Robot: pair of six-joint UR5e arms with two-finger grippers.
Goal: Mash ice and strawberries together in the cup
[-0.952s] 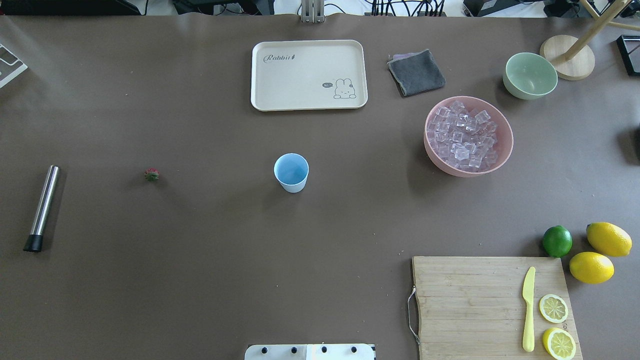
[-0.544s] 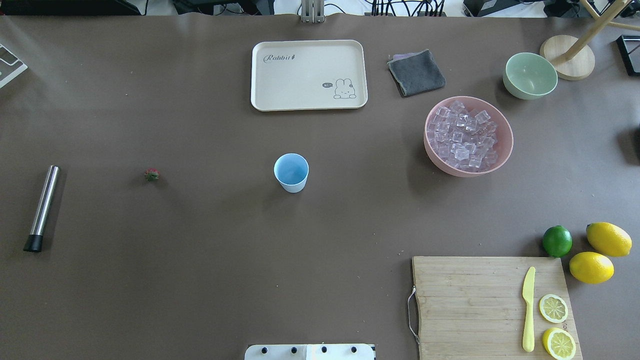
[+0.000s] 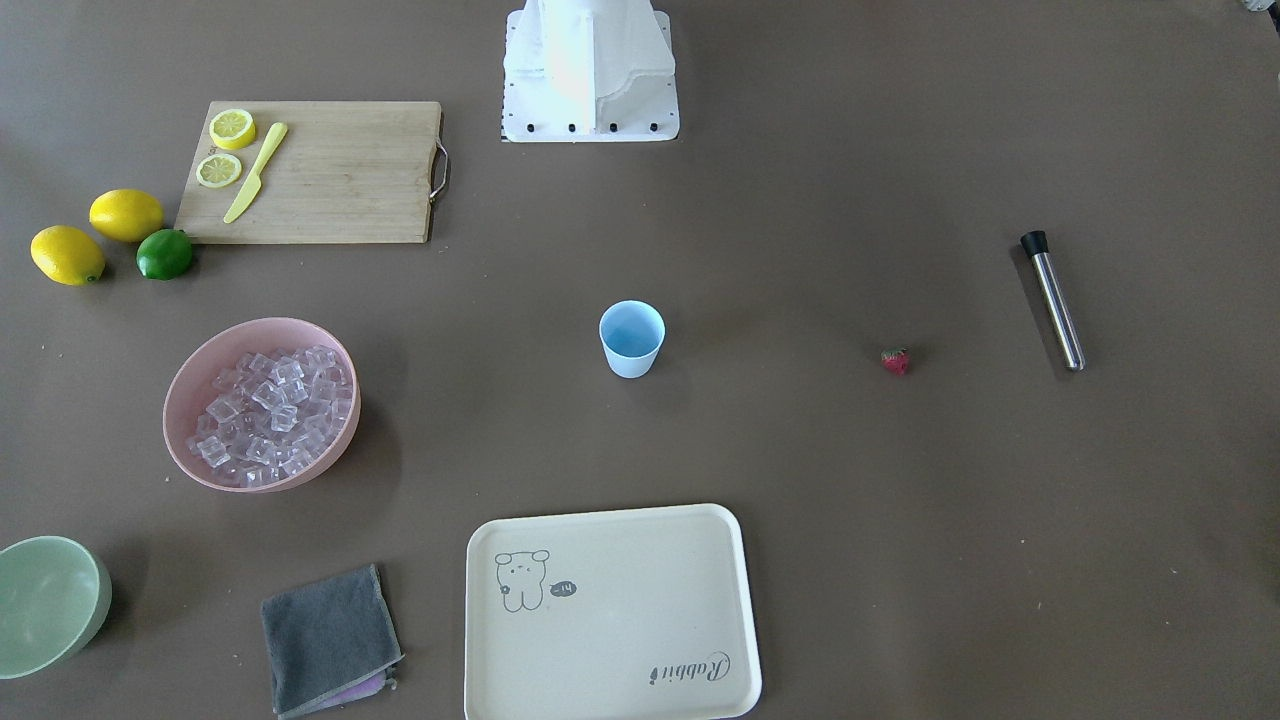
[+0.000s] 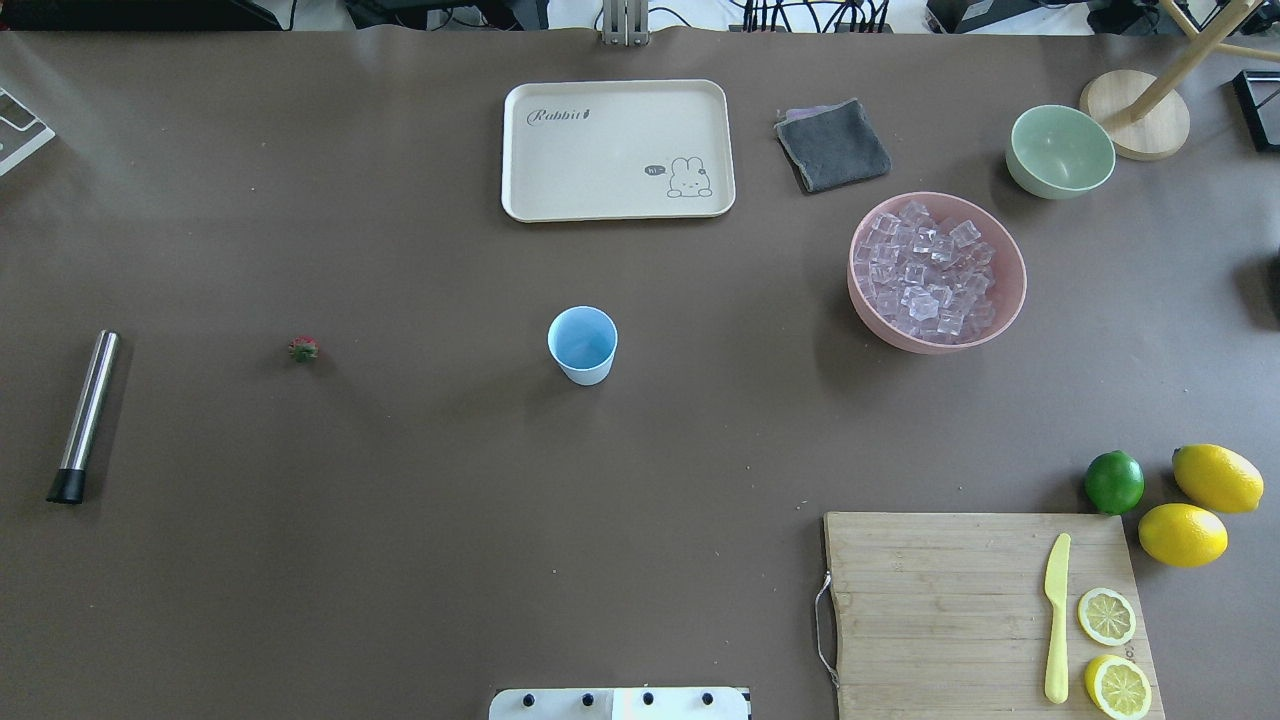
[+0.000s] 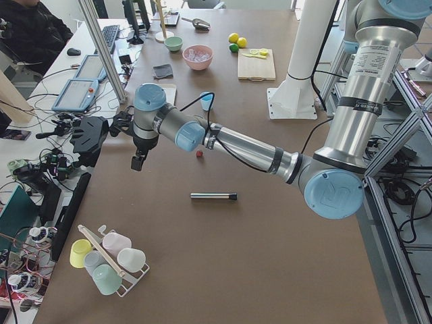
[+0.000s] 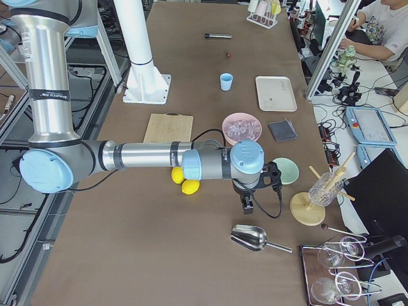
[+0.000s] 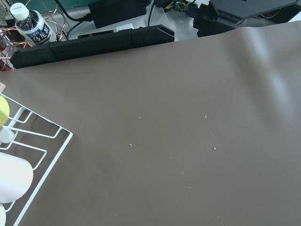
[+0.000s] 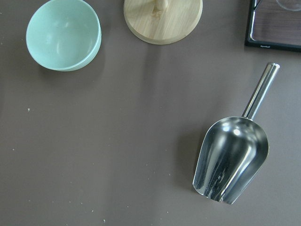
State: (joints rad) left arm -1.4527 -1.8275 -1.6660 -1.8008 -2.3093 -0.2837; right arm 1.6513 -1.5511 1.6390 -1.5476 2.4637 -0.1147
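Note:
The pale blue cup (image 4: 582, 345) stands upright and empty at the table's middle; it also shows in the front view (image 3: 631, 338). The small red strawberry (image 4: 303, 349) lies on the table to the cup's left in the overhead view. The ice (image 4: 925, 270) fills a pink bowl (image 4: 850, 280) to the cup's right. A steel muddler (image 4: 85, 415) lies at the far left. My left gripper (image 5: 138, 162) hangs over the table's left end. My right gripper (image 6: 247, 203) hangs over the right end near a steel scoop (image 8: 233, 157). Both show only in side views, so I cannot tell if they are open or shut.
A cream tray (image 4: 617, 150), a grey cloth (image 4: 832, 145) and a pale green bowl (image 4: 1060, 150) stand at the back. A cutting board (image 4: 950, 600) with knife and lemon halves, a lime (image 4: 1114, 482) and lemons (image 4: 1217, 478) are front right. A wire cup rack (image 5: 108, 260) stands at the left end.

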